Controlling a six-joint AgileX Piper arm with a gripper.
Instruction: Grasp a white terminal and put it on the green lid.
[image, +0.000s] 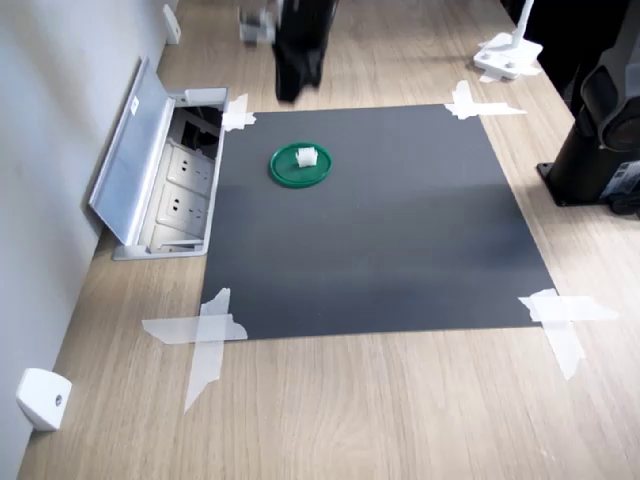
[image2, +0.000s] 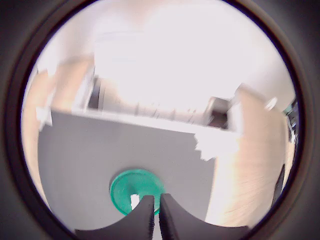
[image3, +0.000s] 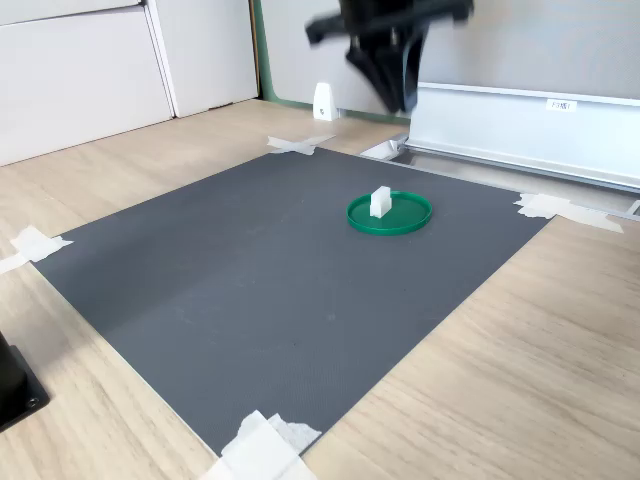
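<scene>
Gripper (image2: 156, 215) up in the air, fingers pressed together, gripping nothing | one white terminal (image: 305, 156) sitting on one green lid (image: 285, 172), below the claw, apart from it | one dark mat (image: 400, 230), four taped corners

A light wooden table (image: 400, 400) carries a dark grey mat (image: 380, 230), fixed with white tape strips (image: 205, 335) at its corners. Beside the mat, an open socket box (image: 165, 185) with a metal flap sits against a pale wall (image: 50, 120).
</scene>
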